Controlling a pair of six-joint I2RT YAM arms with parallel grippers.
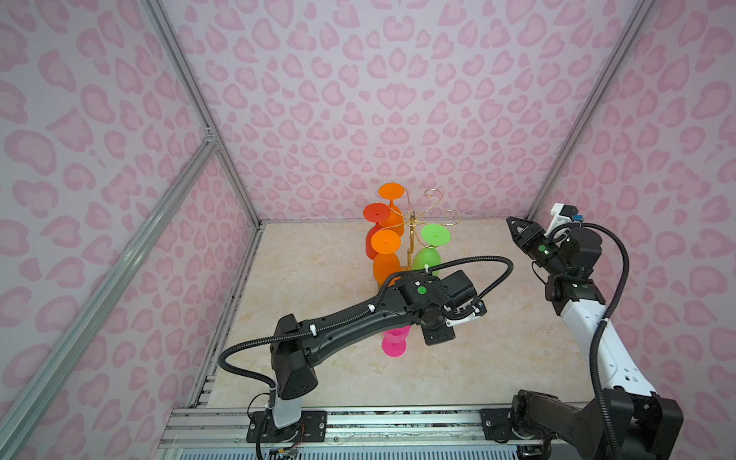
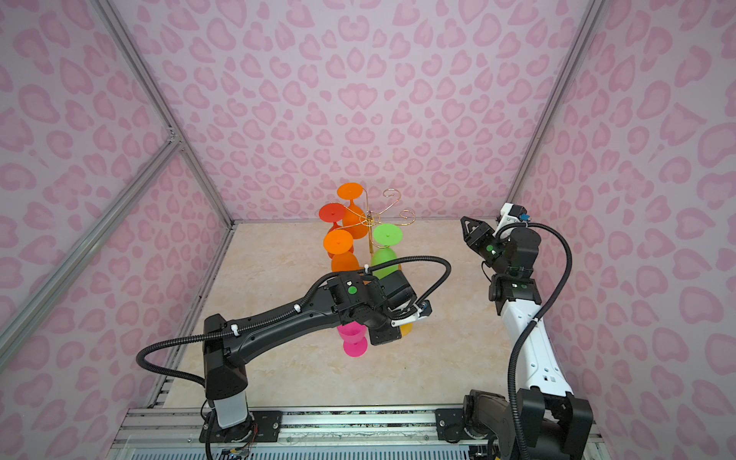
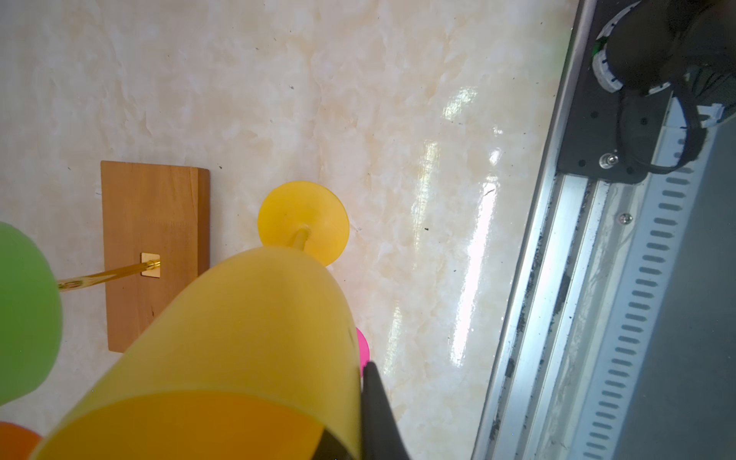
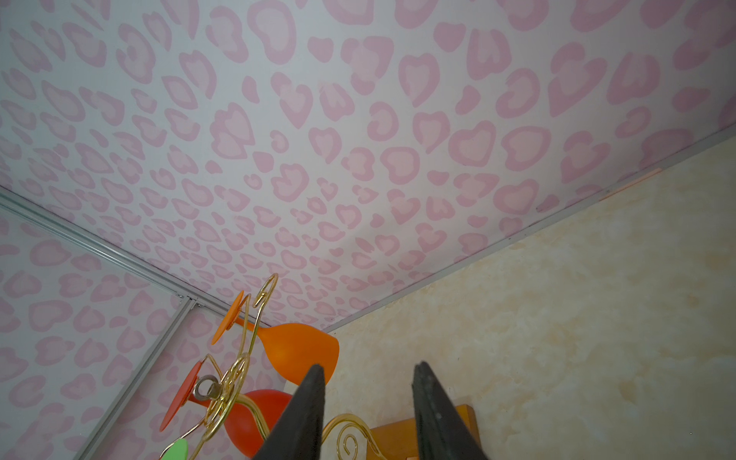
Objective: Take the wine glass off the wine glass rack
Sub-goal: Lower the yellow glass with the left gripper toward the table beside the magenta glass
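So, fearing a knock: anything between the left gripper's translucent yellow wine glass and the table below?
Nothing visible: only cream marbled tabletop under the foot of the translucent yellow wine glass. The pink wine glass stands close beside.

Soft, even light is falling from above in both top views, keeping the table (image 1: 318, 255) bright while the walls (image 1: 79, 159) are dimming toward the picture corners. The left arm (image 1: 350, 322) is throwing a faint, soft-edged shadow. Frame bars (image 1: 189, 79) are leaning outward under wide-lens distortion. In the left wrist view, white glare is streaking the glossy table near its rail edge, and the yellow wine glass (image 3: 239, 338), close to the lens, is looking out of focus, as is the green glass (image 3: 24, 310). In the right wrist view, the fingers (image 4: 306, 414) of the right gripper (image 4: 368, 370) are looking dark and soft, and the wine glass rack (image 4: 231, 382) is glinting.
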